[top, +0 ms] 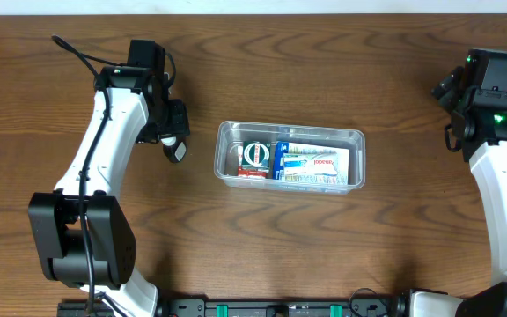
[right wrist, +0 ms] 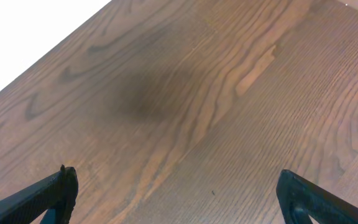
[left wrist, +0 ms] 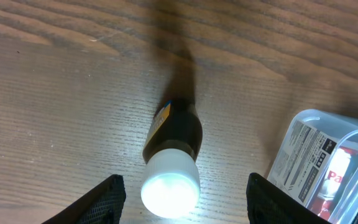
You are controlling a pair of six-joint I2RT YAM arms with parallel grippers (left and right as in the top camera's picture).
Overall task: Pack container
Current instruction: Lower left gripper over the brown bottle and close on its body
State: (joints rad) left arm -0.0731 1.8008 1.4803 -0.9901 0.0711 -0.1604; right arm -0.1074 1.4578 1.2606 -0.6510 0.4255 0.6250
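Bench point(top: 324, 251): dark wood grain, strong lighting, one arm planted at each side.
Container point(top: 290, 127): the clear tub sits mid-bench between the two arms, long side running left to right. It already holds a blue-and-white box point(top: 311, 164), a square green-and-white item point(top: 255, 153) and something red point(top: 252, 173) at its left end.
Bottle point(left wrist: 174, 140): small and dark with a white cap point(left wrist: 170, 185), near the tub's left end and not touching it. Whether it is upright or lying down, I can't tell from these angles.
Left end effector point(left wrist: 182, 202): jaws partly open with one finger on either side of the cap. Nothing is gripped and no contact shows.
Right end effector point(right wrist: 179, 199): wide open, over bare wood at the far right, well apart from everything.
Risk, slip: the cap looks round and smooth. If the fingers close off-centre, I'd expect the bottle to squirt out or roll away across the wood.
Risk, knock: a finger coming down on the bottle instead of beside it could topple it or push it into the tub wall.
Risk, rim: the tub looks light and nothing braces it. A bottle carried in low could catch the rim and shove or tilt the whole tub.
Risk, room: the inside already looks crowded. A careless drop could leave the bottle perched on the packets, or let it bounce back out.
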